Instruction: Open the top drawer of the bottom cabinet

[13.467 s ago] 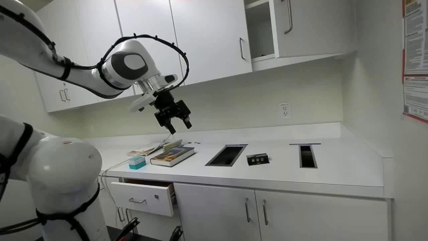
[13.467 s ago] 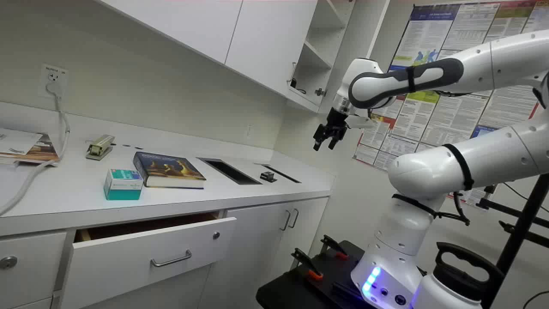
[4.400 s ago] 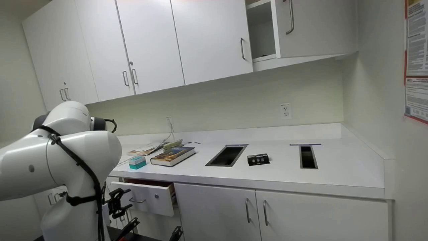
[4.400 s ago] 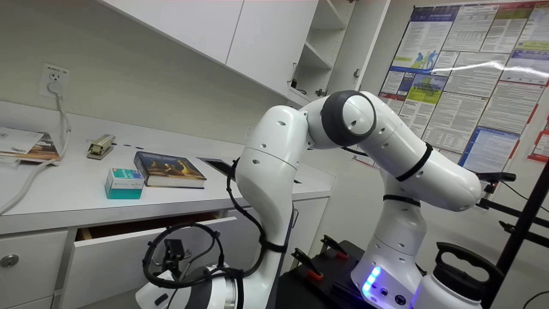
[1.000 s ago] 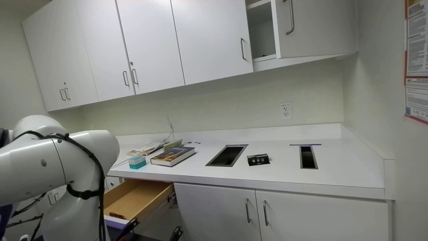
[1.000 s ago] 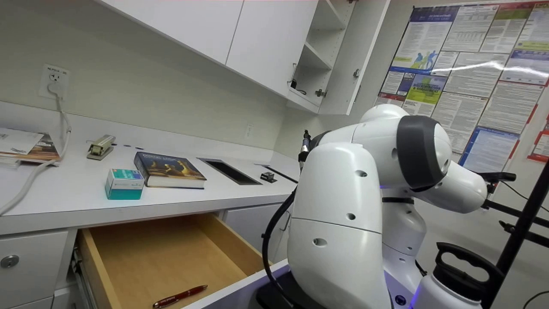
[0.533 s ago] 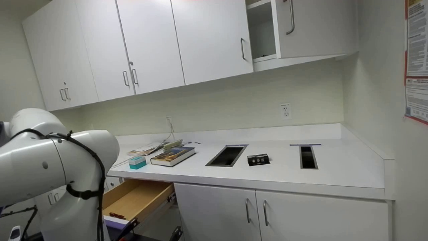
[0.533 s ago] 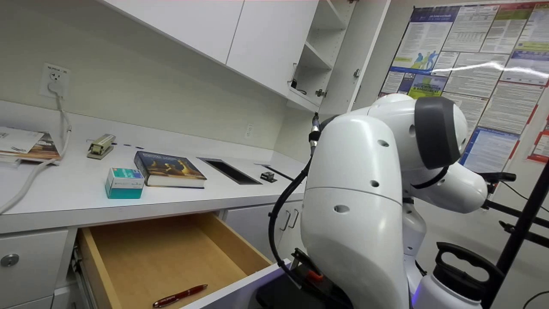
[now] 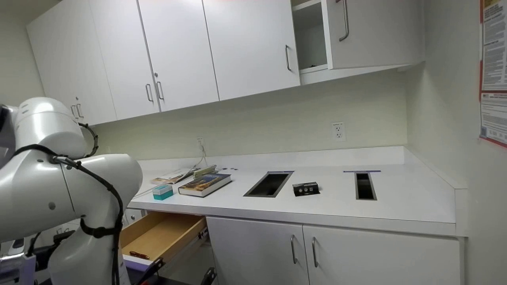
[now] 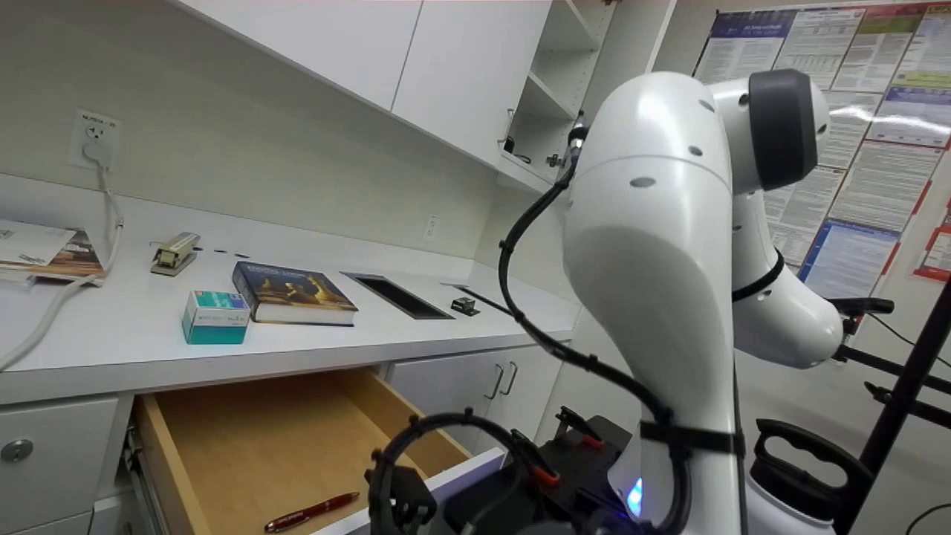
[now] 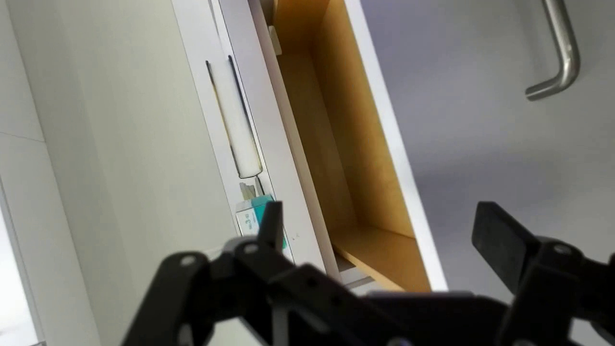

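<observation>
Closest, in the wrist view, the gripper (image 11: 379, 223) is spread wide, its two black fingers (image 11: 272, 228) well apart; whether they touch anything cannot be told. Just beyond them is the top drawer (image 11: 392, 134), pulled out of the bottom cabinet (image 9: 253, 245), its silver bar handle (image 11: 568, 50) clear of both fingers. The drawer's tan wooden inside shows in all three views, and a dark red pen (image 10: 312, 513) lies in it near the front edge.

Several things cut off the sight of it. In an exterior view the robot arm (image 9: 35, 194) hides one front corner; in an exterior view a loop of black cable (image 10: 381, 475) crosses the front edge. Near the drawer stands a black platform (image 10: 579, 475) with clamps (image 10: 546, 478), and beside the arm a white container (image 10: 780, 509) with a black handle.

On the countertop (image 9: 412, 198), a teal-and-white box (image 10: 215, 319) stands just beside a thick book (image 10: 293, 293); in the wrist view a finger covers part of the box. Behind are a stapler (image 10: 174, 254) and some papers (image 10: 37, 245), with a white cord (image 10: 61, 301) leading up to an outlet (image 10: 94, 134). Farther along, a small black block (image 9: 305, 189) sits between two dark slots (image 9: 270, 185).

Wall cupboards (image 9: 178, 51) hang above, one door (image 9: 376, 35) swung out, and posters (image 10: 877, 171) cover the wall behind the arm.
</observation>
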Tool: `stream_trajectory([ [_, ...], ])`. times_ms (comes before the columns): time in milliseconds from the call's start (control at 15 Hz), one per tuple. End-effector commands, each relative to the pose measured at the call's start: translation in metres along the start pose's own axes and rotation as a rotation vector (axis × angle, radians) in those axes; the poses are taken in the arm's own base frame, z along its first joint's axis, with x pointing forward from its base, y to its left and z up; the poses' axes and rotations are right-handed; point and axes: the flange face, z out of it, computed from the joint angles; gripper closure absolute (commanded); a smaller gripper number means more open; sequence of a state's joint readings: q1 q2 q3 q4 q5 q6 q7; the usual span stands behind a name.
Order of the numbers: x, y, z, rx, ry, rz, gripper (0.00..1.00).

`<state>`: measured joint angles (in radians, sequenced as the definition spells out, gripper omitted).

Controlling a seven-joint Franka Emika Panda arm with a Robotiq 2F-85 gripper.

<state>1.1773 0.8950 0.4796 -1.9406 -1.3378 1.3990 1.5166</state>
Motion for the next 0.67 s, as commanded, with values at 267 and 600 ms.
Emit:
stream_trajectory([
  [267,-0.002,0.123,0.063,0.388,0.009,0.128,0.0],
  [600,0.001,0.203,0.112,0.597,-0.038,0.306,0.0],
])
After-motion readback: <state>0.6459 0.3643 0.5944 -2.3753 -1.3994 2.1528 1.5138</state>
